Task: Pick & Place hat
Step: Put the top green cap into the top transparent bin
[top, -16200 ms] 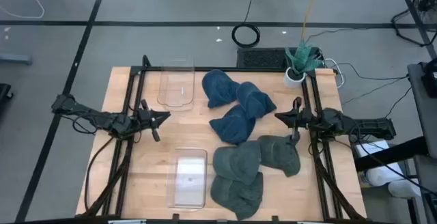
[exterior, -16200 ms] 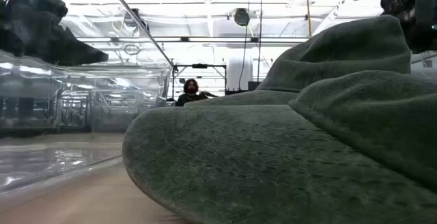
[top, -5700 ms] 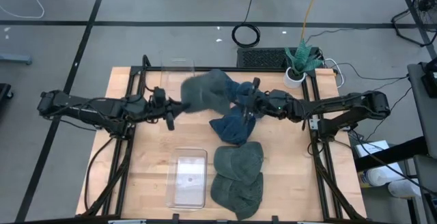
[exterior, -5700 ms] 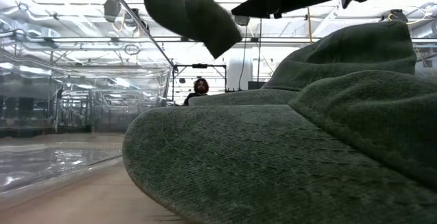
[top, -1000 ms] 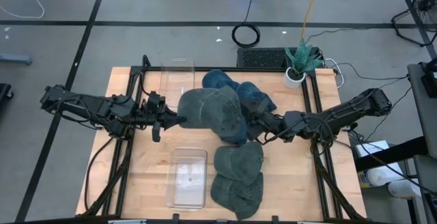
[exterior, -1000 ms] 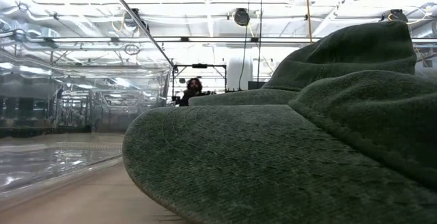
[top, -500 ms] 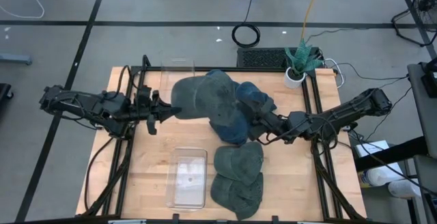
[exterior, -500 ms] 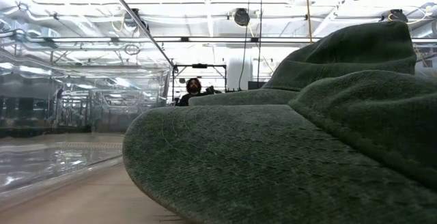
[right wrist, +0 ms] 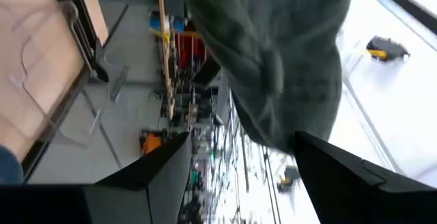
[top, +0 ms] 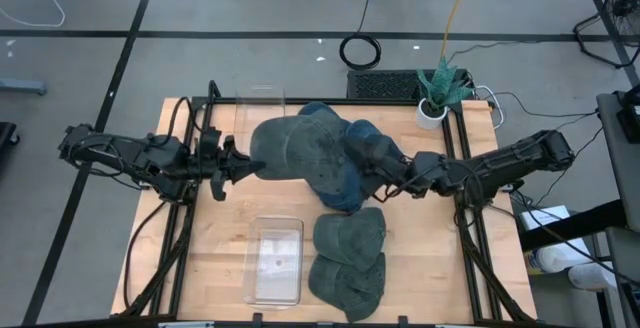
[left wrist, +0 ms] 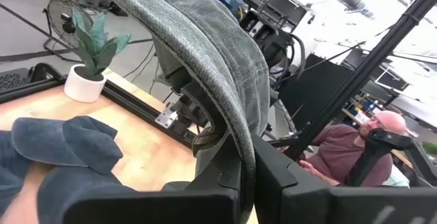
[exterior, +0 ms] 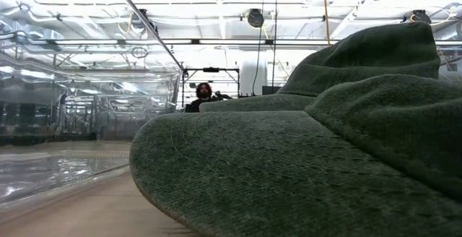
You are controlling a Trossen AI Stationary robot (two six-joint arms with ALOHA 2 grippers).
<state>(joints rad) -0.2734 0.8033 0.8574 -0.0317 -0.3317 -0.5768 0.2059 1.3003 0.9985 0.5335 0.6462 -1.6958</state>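
The left end effector (top: 243, 167) is pinched shut on the brim of a grey-green hat (top: 297, 152), holding it up above the middle of the desk (top: 205, 253). In the left wrist view the brim (left wrist: 205, 53) runs down between the two dark fingers (left wrist: 225, 176) as a thick, ribbed curve of cloth. From above, the hat looks like a rounded, faded dome with a soft, wrinkled crown, and it hangs over a pile of blue hats (top: 365, 153) at the far middle of the desk.

The left arm reaches in high from the desk's left side, nearly level, its wrist pointing at the hat. The right end effector (top: 385, 184) sits at the hat's right edge, above the blue pile, with its fingers spread; the right wrist view shows the hat's cloth (right wrist: 287, 60) hanging between them. The right arm stretches in from the desk's right side.

Two more green hats (top: 348, 258) lie stacked on the near part of the desk, just beside a clear tray (top: 275, 260).
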